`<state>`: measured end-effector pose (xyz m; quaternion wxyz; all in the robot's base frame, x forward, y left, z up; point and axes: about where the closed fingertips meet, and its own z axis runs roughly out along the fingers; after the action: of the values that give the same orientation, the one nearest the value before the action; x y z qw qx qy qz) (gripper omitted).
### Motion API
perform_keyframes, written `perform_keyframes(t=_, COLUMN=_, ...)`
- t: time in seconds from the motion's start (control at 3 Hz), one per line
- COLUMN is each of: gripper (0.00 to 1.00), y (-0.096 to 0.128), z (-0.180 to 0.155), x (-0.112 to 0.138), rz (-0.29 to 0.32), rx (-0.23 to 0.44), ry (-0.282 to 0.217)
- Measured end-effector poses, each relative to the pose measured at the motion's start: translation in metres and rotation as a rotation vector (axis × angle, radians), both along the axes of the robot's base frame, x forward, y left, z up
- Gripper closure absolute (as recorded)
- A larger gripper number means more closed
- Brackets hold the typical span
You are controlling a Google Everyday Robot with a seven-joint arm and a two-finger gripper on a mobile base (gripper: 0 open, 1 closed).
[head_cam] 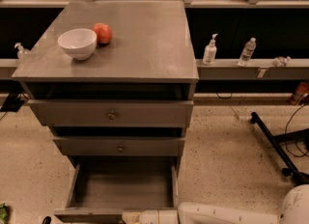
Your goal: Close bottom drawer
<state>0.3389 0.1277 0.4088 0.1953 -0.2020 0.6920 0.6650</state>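
The bottom drawer of the grey cabinet is pulled out wide, and its plain boxy inside is bare. Its front panel lies along the lower edge of the view, mostly cut off, and the knob is hidden. My gripper is at the very bottom of the view, right at the drawer's front panel. The white arm reaches in from the lower right. Whether the gripper touches the panel is not visible.
The middle drawer and top drawer stand slightly out. A white bowl and a red apple sit on the cabinet top. Two bottles stand on the ledge behind. A black stand leg lies on the floor to the right.
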Motion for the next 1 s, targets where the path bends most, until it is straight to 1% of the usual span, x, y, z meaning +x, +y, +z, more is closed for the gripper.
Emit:
perform_keyframes(t=0.33, gripper=0.0, y=0.0, z=0.0, x=-0.001, rz=0.001, rx=0.001, ry=0.002)
perform_keyframes(t=0.67, gripper=0.0, y=0.004, z=-0.013, x=0.002, rz=0.001, rx=0.017, ry=-0.038)
perform_keyframes(t=1.0, gripper=0.0, y=0.01, z=-0.038, x=0.017, rz=0.041, rx=0.006, ry=-0.219)
